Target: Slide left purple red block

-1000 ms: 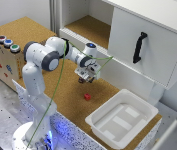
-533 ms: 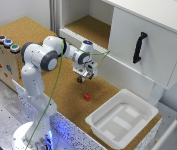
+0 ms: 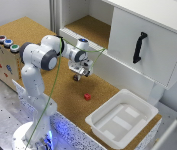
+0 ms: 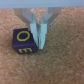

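Arm (image 3: 40, 57): white rounded segments, dark grey joint rings. Green cable (image 3: 55, 90) trails along it. Blue glow at base (image 3: 58, 131). Gripper (image 4: 41, 40): pale translucent fingers (image 4: 35, 31), white and silvery body.

— What sort of place is this looking like?
— A robot lab. A white arm (image 3: 40, 62) is standing on a perforated metal base (image 3: 3, 107), reaching over a cork-covered table (image 3: 48, 47).
— Anything else pointing that way?
— A box with coloured buttons (image 3: 7, 42) is sitting at the left, and a plain white cabinet (image 3: 148, 42) is standing behind.
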You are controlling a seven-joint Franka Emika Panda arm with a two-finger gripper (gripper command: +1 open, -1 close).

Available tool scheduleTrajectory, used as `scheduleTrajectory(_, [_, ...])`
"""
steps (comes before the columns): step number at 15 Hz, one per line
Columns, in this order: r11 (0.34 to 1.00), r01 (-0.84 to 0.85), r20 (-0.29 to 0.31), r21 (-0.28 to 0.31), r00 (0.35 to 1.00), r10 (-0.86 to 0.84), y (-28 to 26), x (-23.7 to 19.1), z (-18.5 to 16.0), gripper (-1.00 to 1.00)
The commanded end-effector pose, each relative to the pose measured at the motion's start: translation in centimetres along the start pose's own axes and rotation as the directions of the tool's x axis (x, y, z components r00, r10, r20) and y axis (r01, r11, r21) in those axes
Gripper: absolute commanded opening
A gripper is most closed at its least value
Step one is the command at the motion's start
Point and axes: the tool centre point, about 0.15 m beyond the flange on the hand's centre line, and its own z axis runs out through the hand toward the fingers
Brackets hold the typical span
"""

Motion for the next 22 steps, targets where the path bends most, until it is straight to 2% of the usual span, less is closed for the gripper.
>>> scheduleTrajectory(1, [0.996, 0.073, 0.019, 0.045, 0.997, -0.074, -3.8, 0.7, 0.5, -1.0])
scheduleTrajectory(5, [0.988, 0.111, 0.01, 0.106, 0.994, -0.112, -5.9, 1.0, 0.9, -1.0])
scheduleTrajectory(10, [0.977, 0.161, -0.005, 0.142, 0.987, -0.162, -8.5, 0.9, 1.0, -1.0])
scheduleTrajectory(13, [0.985, 0.113, -0.021, 0.128, 0.994, -0.111, -7.5, -0.1, 0.4, -1.0])
scheduleTrajectory(16, [0.996, 0.029, -0.057, 0.086, 0.998, -0.024, -4.9, -1.1, -1.5, -1.0])
scheduleTrajectory(22, [0.996, -0.081, -0.088, 0.042, 0.993, 0.084, -0.3, -3.5, -3.0, -1.0])
